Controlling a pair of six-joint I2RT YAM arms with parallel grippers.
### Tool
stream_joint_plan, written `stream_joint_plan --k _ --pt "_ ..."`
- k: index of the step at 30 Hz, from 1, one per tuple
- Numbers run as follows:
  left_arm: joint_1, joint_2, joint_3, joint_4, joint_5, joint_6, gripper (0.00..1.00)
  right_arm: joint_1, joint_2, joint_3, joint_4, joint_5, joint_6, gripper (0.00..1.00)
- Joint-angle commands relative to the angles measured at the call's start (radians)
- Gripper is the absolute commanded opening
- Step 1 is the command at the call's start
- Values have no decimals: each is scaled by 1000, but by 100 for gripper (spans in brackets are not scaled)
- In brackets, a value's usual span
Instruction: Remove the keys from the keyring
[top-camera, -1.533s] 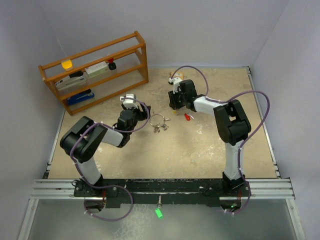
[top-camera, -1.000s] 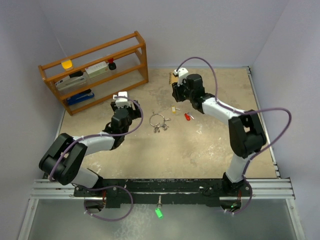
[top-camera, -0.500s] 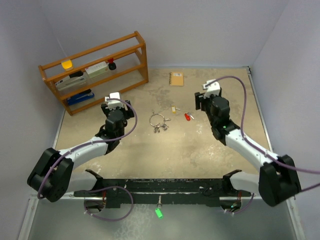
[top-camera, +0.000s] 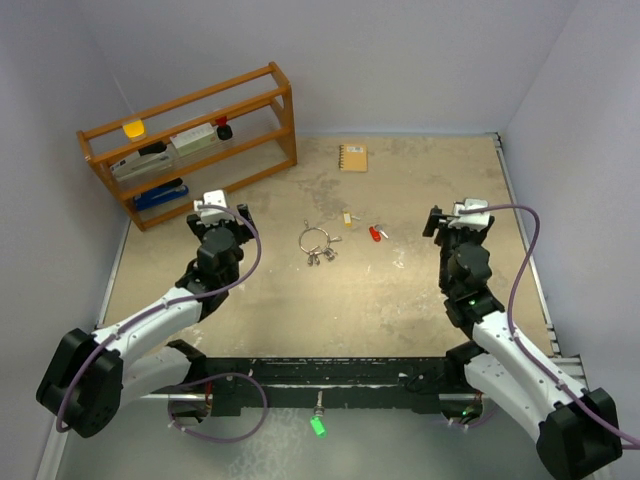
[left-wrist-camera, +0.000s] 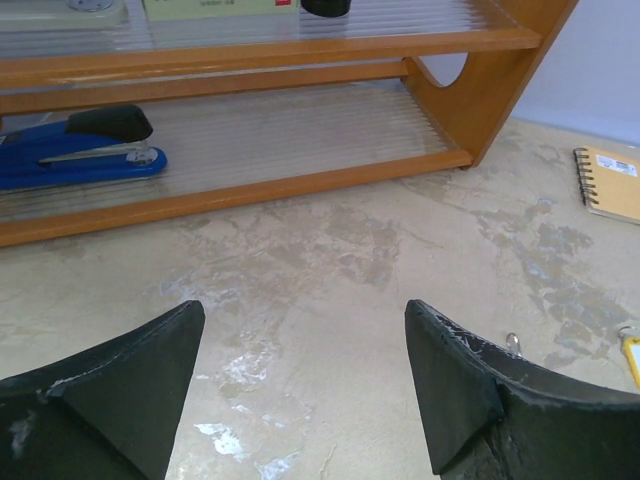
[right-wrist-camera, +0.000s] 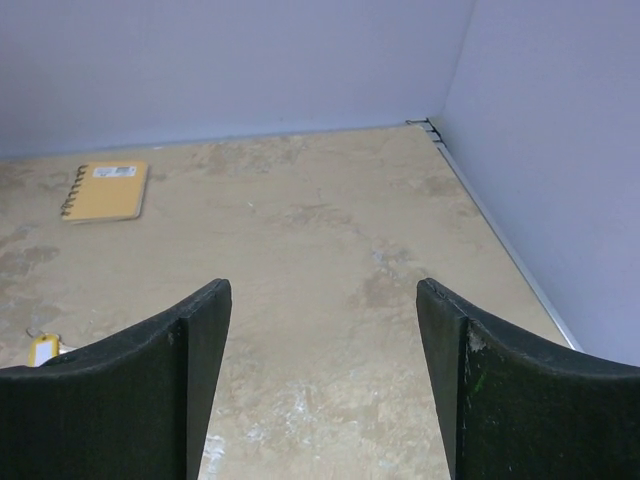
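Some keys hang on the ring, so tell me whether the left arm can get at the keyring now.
Probably yes. The left gripper is open and empty, and only bare table lies between it and the keyring. It faces the shelf, though, so it would have to swing right.

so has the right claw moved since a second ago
Yes. The right claw has risen and moved to the right, away from the orange notebook it was beside.
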Motion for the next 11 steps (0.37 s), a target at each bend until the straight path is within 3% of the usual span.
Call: stream_joint_plan --k 1,11 --pt "0 -47 -21 -19 -48 23 79 1 -49 -38 102 79 19 77" --pt "1 -123 -62 -42 -97 31 80 1 -55 -56 117 114 27 79"
